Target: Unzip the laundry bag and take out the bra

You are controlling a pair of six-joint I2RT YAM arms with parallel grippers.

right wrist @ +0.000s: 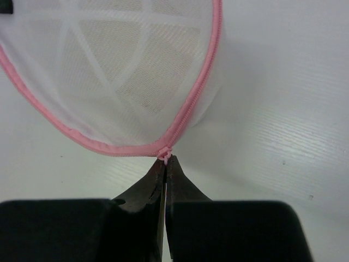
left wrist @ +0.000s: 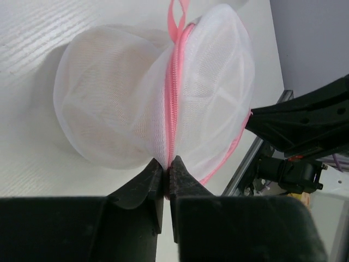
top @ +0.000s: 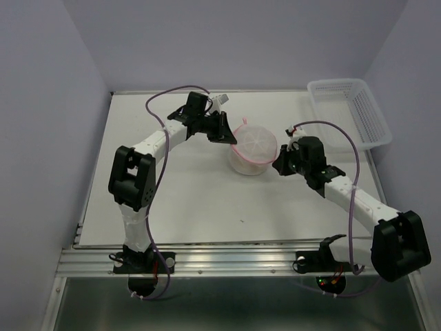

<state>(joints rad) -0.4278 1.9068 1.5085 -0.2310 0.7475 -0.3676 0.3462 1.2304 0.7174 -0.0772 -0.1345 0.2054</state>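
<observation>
White mesh laundry bag [top: 253, 146] at middle of table [top: 172, 207], between arms; left gripper [left wrist: 167, 166] pinched tight on its pink rim seam; right gripper [right wrist: 165, 162] clamped on zipper pull [right wrist: 163, 155]. Mesh looks light, soft, collapsible; likely drags unless rim anchored. bra not clearly visible, presumably inside

The bra [left wrist: 103, 109] is made out only dimly through the mesh of the bag [left wrist: 218, 93], which is cut off at the top in the right wrist view.
</observation>
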